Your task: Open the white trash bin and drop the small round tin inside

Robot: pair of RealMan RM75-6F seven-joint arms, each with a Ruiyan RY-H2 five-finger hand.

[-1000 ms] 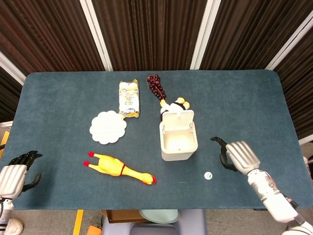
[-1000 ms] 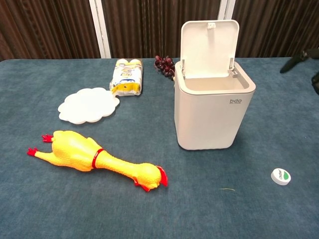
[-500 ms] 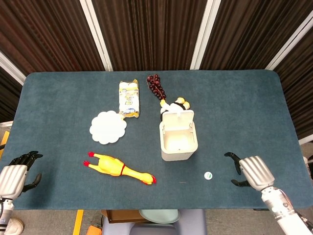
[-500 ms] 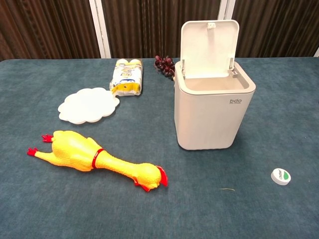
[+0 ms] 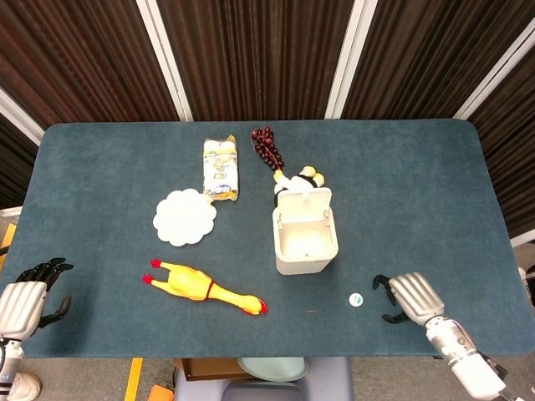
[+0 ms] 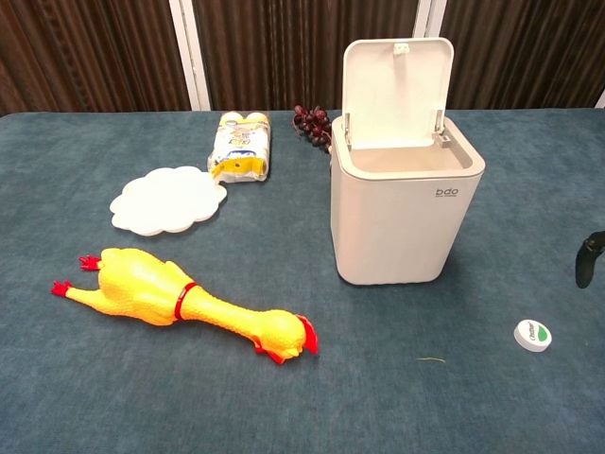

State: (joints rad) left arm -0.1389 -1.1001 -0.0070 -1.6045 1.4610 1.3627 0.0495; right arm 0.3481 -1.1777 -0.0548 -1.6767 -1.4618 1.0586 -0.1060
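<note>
The white trash bin [image 5: 306,242] stands upright near the middle of the blue table [image 5: 100,167], and its lid [image 6: 395,78] is raised, so the inside is open to see. The small round tin [image 5: 356,299] lies on the table in front of the bin and a little to its right side, apart from it. The right hand [image 5: 405,296] is low over the table just beside the tin, on its right, but it does not touch it; the dark fingers [image 5: 381,284] are spread apart and curved toward the tin, and the hand holds nothing. In the chest view only one dark fingertip of this hand shows at the right edge. The left hand [image 5: 25,296] is at the left corner of the table, near the front edge, well apart from all things; its fingers are loosely apart and it is also empty. A yellow rubber chicken [image 5: 205,288] lies on its side to the left of the bin. Behind it there is a white scalloped plate [image 5: 184,217], a snack packet [image 5: 221,169] and a bunch of dark grapes [image 5: 267,147]. A small black and yellow toy [image 5: 301,177] is just behind the bin.
</note>
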